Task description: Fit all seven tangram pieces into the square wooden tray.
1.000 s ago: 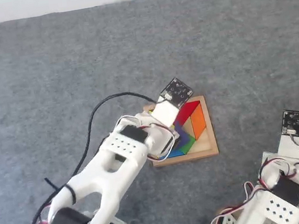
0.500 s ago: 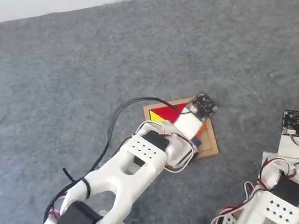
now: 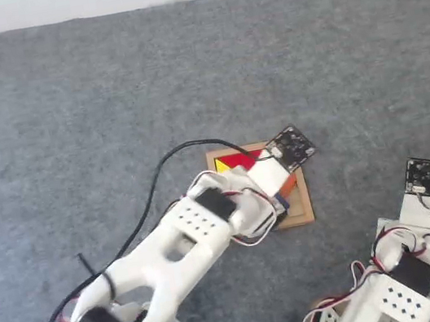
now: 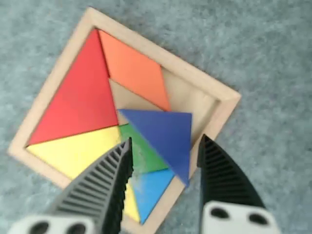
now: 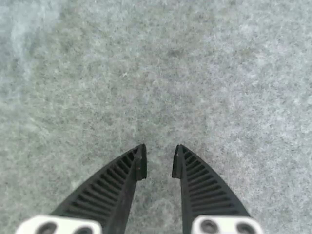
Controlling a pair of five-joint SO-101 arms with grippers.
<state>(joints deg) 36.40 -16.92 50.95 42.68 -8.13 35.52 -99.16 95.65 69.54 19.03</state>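
- Fingers (image 4: 109, 185) of the left gripper (image 4: 165, 141) are spread either side of the blue triangle (image 4: 163, 134), probably to turn or nudge it.
- Blue triangle lies askew in the tray (image 4: 220, 92), overlapping the green piece (image 4: 141, 156). The bare slot (image 4: 183, 95) beside the orange piece (image 4: 134, 68) looks like its place.
- Red (image 4: 80, 105) and yellow (image 4: 80, 153) triangles sit flat in the tray.
- Right gripper (image 5: 159, 158) hangs over carpet (image 5: 146, 73), tips slightly apart, holding nothing, likely parked.
- Whether either finger touches the blue triangle is unclear.
- Fingers cut off the tray's near corner, and six pieces can be counted.
- From above, the left arm covers most of the tray.
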